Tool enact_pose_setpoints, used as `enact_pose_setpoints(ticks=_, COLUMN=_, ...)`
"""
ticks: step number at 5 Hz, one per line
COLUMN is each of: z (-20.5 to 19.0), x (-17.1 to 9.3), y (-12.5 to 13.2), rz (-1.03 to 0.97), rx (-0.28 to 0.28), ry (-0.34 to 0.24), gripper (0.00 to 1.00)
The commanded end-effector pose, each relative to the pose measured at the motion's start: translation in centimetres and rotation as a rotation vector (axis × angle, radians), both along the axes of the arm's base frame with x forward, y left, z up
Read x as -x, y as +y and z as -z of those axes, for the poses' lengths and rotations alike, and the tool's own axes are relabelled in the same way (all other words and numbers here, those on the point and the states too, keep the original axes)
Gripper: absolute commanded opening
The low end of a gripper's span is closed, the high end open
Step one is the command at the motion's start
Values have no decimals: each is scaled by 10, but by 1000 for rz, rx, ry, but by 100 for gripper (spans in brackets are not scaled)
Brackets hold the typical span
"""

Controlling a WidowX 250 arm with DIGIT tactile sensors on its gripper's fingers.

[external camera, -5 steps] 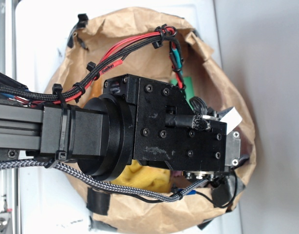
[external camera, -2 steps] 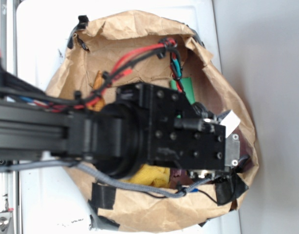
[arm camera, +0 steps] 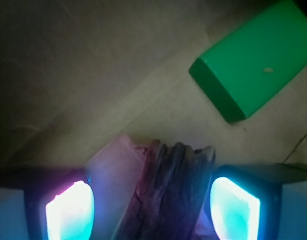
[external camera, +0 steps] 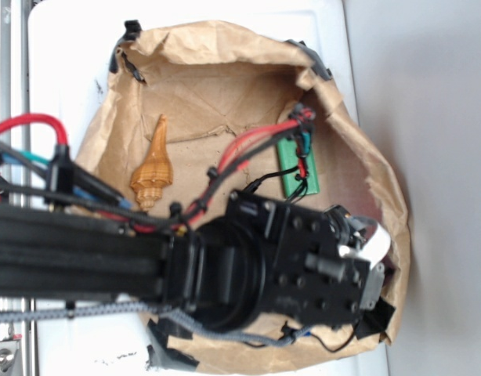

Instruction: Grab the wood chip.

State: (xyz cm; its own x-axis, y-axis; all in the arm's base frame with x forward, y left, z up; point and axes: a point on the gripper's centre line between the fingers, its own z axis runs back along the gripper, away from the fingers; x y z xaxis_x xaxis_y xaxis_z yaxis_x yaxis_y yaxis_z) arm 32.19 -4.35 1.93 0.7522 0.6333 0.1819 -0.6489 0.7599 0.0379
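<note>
Crumpled brown paper (external camera: 225, 70) forms a raised rim around the work area, standing high at the upper and right edges in the exterior view. It rests on a white tabletop (external camera: 68, 63). The arm and its cable bundle cover the lower half of the paper; the upper middle of the paper floor lies bare.

Count of visible items: one orange-tan seashell (external camera: 153, 168), one green block (external camera: 297, 166), one wood chip (arm camera: 168, 195).

The seashell lies left of centre, well apart from the green block, which lies near the right paper wall with cables crossing over it.

In the wrist view, the gripper (arm camera: 153, 210) shows two glowing fingers (arm camera: 71, 212), one at each lower corner. The jaws are spread apart and grasp nothing. The wood chip lies between them, dark brown and rough, its jagged end pointing up-frame. It sits nearer the right finger; contact with either finger cannot be confirmed. The green block lies up-frame and to the right, apart from the chip.
</note>
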Motion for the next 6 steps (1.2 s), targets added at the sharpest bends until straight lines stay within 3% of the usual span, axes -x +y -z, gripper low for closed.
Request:
enact_pose_setpoints(ticks=1, z=4, x=10, y=4, rz=26, rx=25, ry=4, gripper=0)
enact_pose_setpoints(ticks=3, z=-16, x=7, y=11, rz=12, rx=69, ry=-17, gripper=0)
enact_pose_setpoints(ticks=5, z=-95, x=26, y=37, rz=127, rx=215, ry=-79, gripper=0)
enact_pose_setpoints(ticks=6, z=-124, x=36, y=41, rz=188, rx=203, ry=-108, gripper=0)
